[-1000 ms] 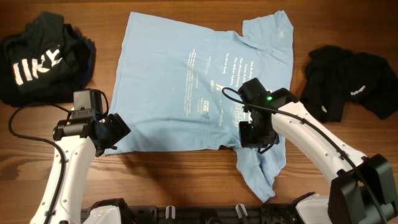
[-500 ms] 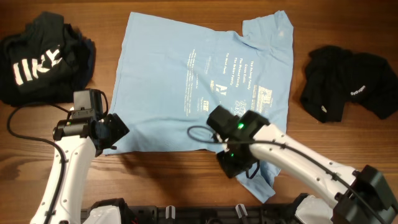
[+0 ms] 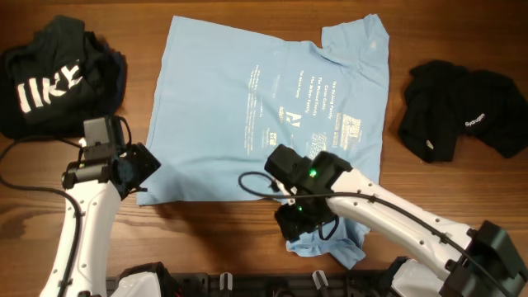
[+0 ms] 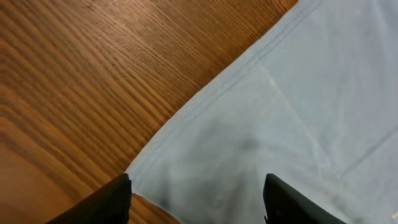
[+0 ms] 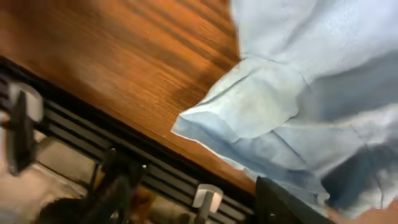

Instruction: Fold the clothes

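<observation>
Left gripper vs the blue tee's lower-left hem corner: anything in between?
Nothing visible. The left gripper hangs open right over the hem corner of the light blue T-shirt, with only bare wooden table beside it. The black shirt pile on the left lies apart from the tee, off the path.

Overhead looks straight down on whole table [image 3: 214,223], both wrist views close over blue shirt [image 3: 214,99] edges

bright even light from above, soft short shadows, sharp overhead view, right wrist view motion-blurred
</observation>
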`<state>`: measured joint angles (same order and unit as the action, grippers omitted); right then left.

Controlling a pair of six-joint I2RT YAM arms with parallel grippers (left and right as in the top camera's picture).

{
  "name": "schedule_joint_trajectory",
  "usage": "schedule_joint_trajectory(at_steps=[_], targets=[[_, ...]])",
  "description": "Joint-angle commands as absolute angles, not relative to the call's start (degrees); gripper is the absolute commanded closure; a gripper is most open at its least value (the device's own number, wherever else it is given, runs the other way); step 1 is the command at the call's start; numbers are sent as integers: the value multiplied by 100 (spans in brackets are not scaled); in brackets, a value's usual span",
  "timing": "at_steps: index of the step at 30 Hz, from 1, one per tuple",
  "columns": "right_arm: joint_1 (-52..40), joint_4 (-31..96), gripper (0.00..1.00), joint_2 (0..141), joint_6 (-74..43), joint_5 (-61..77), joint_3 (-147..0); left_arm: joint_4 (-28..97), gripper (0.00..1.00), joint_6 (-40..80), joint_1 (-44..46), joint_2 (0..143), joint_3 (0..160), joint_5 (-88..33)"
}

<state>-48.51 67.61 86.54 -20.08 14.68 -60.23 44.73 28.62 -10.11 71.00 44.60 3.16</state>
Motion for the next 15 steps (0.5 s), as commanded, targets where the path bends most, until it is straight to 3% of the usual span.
schedule_joint_trajectory(at_steps=[1,8,12,15], targets=[[-4307,7120,35,8493,-3280,978,-6237,4501,36,2521,-1068,7126,4414,-80],[-3079,7607,35,8191,-3789,613,-6224,4947,33,2309,-1068,7142,4412,-338],[-2698,7588,21,8001,-3789,624,-6114,5245,31,2316,-1068,7282,4410,-425],[-2571,7524,19,7977,-3791,731,-5817,5391,30,2316,-1068,7461,4364,-694]])
